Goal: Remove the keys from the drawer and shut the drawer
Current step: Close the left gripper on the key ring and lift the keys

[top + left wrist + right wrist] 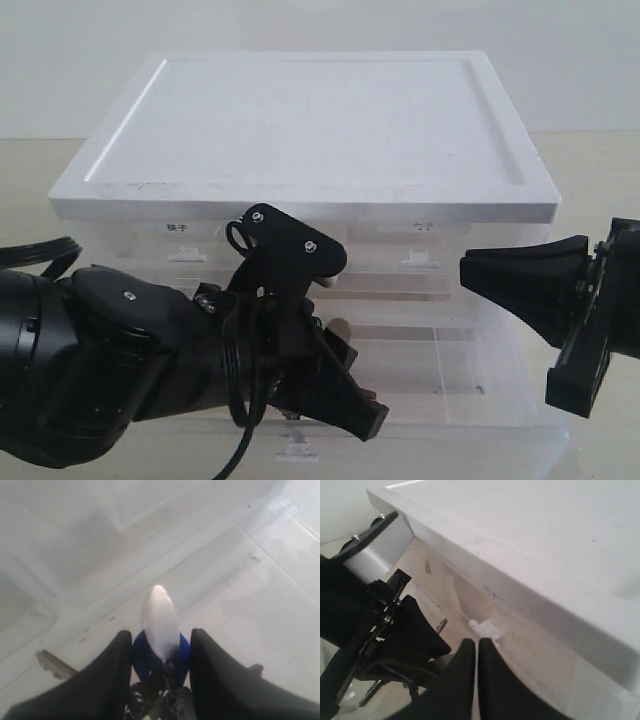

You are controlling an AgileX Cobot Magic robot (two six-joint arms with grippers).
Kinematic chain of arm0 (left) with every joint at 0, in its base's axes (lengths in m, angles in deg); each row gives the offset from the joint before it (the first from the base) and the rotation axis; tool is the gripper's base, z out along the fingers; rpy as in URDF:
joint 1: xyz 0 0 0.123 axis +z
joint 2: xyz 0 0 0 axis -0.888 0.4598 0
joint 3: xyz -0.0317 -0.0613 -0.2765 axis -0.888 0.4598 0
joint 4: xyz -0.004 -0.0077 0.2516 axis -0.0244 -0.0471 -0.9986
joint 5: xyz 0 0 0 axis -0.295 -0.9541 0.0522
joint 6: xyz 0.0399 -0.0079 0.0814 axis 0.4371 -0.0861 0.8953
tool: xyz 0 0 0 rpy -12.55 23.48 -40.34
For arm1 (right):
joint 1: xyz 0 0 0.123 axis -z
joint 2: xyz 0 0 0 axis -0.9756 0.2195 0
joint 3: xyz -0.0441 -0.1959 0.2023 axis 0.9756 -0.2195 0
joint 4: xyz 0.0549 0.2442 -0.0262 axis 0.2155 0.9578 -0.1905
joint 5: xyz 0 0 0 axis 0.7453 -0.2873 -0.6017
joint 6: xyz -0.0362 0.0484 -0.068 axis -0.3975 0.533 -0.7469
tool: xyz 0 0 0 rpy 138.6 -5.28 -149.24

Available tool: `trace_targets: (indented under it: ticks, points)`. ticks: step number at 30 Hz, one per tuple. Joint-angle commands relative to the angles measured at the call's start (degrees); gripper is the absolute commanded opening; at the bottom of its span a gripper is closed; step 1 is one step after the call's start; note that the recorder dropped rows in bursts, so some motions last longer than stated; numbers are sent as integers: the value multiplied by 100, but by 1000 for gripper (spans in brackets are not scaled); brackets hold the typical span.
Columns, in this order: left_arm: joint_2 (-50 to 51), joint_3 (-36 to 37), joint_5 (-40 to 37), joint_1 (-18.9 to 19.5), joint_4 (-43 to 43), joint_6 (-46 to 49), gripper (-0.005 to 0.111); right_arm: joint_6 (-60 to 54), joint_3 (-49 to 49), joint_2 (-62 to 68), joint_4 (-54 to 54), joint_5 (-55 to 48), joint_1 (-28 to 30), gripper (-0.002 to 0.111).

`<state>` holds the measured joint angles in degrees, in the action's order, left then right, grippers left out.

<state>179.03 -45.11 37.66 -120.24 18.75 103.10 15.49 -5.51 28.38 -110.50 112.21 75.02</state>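
Since the keys [160,622] must come out before anything closes, my left pincer [360,412] sits down inside the open drawer [480,395], at six o'clock of the cabinet [310,120], jaws narrowing around the bunch. My right pincer [478,272], fingers pressed together and empty, hovers at three o'clock. The front wall [450,438] of the drawer likely crosses my lifting path.

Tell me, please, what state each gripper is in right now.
Left gripper: still closing on the keys.
Right gripper: closed, holding nothing.
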Motion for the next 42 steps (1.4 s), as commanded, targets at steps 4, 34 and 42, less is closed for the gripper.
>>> trace_targets:
  ticks: [4, 34, 42]
  points:
    - [-149, 80, 32, 6, 138, 258, 5, 11, 4, 3, -6, 1, -21, 0]
    - [-176, 561, -278, 48, 138, 328, 64, 33, 4, 3, -6, 1, -21, 0]
    - [44, 285, -85, 108, 138, 512, 35, 33, 4, 3, -6, 1, -21, 0]
